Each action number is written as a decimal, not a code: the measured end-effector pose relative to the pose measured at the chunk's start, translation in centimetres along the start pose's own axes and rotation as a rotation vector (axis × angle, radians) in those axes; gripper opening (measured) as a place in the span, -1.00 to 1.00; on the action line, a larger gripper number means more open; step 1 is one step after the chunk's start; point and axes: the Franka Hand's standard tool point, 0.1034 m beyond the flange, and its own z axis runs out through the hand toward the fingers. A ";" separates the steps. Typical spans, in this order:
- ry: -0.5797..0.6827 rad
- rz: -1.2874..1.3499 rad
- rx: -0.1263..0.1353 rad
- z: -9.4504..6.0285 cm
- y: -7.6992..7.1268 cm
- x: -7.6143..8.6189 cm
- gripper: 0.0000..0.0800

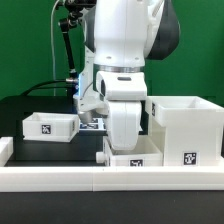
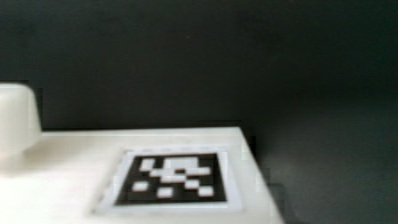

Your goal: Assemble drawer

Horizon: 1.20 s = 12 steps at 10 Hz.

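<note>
The white casing (image 1: 186,124) stands tall at the exterior view's right, with a tag low on its front. One shallow white tray (image 1: 48,125) lies at the left. A second tray (image 1: 135,158) sits just behind the front rail, beside the casing. My gripper (image 1: 128,146) hangs straight down over this second tray, with its fingertips at the tray's rim and hidden. The wrist view shows a blurred white surface (image 2: 63,150) bearing a black-and-white tag (image 2: 175,178) very close below, and no fingers.
A long low white rail (image 1: 60,178) runs along the front. The marker board (image 1: 92,124) lies on the black table behind the arm. A blurred white block (image 2: 15,118) shows at the wrist view's edge. A green wall stands behind.
</note>
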 end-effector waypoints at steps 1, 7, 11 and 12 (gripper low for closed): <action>0.002 0.000 -0.001 0.0 0.0 0.3 -0.89; 0.004 0.032 0.004 0.0 -0.1 0.4 -0.89; 0.007 0.023 0.001 0.0 0.1 1.3 -0.89; 0.007 0.023 -0.001 0.0 0.1 1.5 -0.89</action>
